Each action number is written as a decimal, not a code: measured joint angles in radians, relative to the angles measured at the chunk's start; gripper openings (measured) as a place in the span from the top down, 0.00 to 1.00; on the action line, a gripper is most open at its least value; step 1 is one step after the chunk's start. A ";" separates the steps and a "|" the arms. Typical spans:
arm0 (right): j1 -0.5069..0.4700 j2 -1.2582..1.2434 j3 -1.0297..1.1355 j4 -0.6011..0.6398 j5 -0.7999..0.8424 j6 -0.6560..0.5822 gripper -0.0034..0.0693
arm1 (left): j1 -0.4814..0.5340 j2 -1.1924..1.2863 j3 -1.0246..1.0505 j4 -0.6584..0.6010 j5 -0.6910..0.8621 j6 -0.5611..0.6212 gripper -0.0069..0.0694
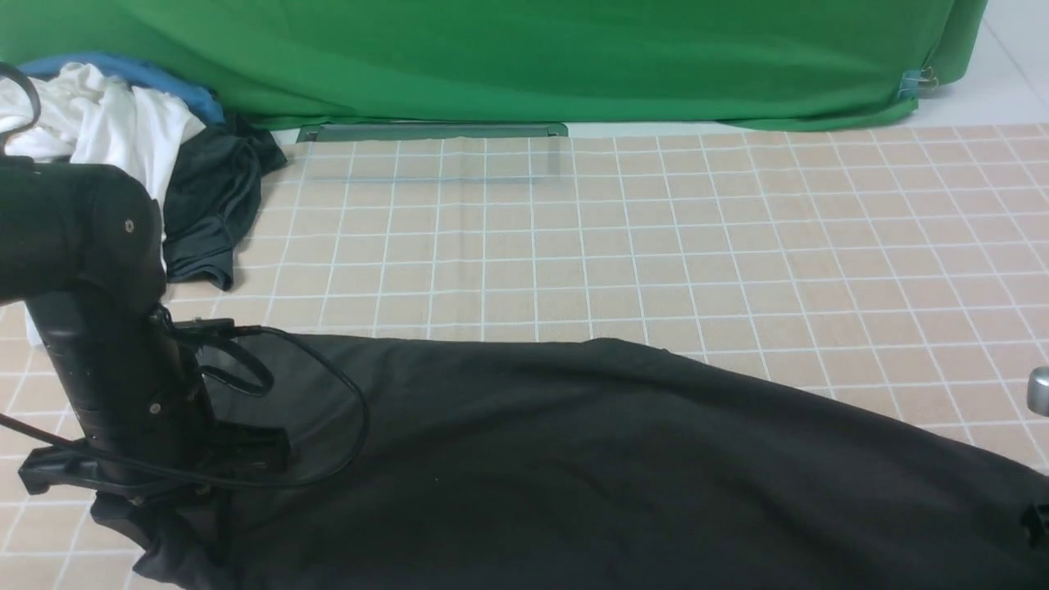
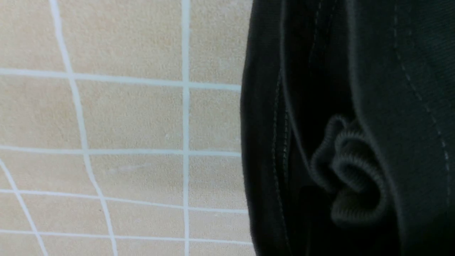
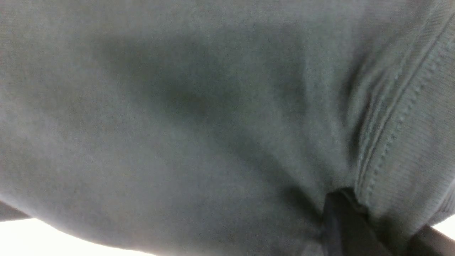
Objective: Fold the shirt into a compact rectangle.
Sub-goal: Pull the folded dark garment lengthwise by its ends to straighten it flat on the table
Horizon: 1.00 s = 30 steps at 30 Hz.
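Judging by how it lies, the shirt is only stretched out as a long dark band between the two grippers on the tiled surface. No tidy fold or rectangle shows yet, so most of the folding seems left to do. Right at the left gripper its edge is bunched, but whether those jaws pinch it I cannot tell; the right gripper looks closed narrowly on a ribbed, stitched edge pressed close around it.
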 joint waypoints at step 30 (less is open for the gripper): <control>0.000 0.097 -0.060 -0.030 -0.126 -0.069 0.15 | 0.000 0.000 -0.062 0.148 0.007 -0.245 0.29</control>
